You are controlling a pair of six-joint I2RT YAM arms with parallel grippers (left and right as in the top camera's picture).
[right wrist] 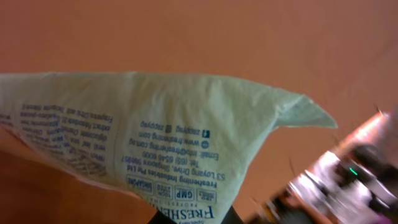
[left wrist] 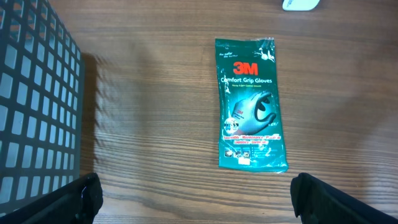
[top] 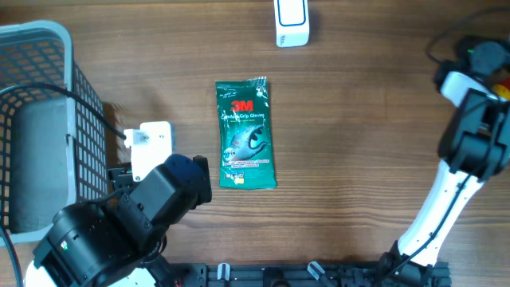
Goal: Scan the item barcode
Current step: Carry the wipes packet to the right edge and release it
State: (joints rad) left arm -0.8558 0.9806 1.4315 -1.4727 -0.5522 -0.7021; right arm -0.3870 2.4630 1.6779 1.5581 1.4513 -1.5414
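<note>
A pale green packet (right wrist: 155,124) with blue print fills the right wrist view. My right gripper (right wrist: 196,218) is shut on its lower edge and holds it in the air; no barcode shows on the side facing the camera. This packet and the right fingers do not show in the overhead view, only the right arm (top: 466,151) at the far right. A green 3M gloves packet (top: 246,134) lies flat mid-table, also in the left wrist view (left wrist: 251,104). My left gripper (left wrist: 199,205) stands open over bare wood, nearer than that packet, with nothing between its fingers.
A white scanner (top: 292,22) stands at the table's back edge, its corner showing in the left wrist view (left wrist: 301,4). A grey plastic basket (top: 48,40) fills the left side, close to the left arm (top: 119,223). Cables and blurred equipment (right wrist: 348,180) lie at the far right.
</note>
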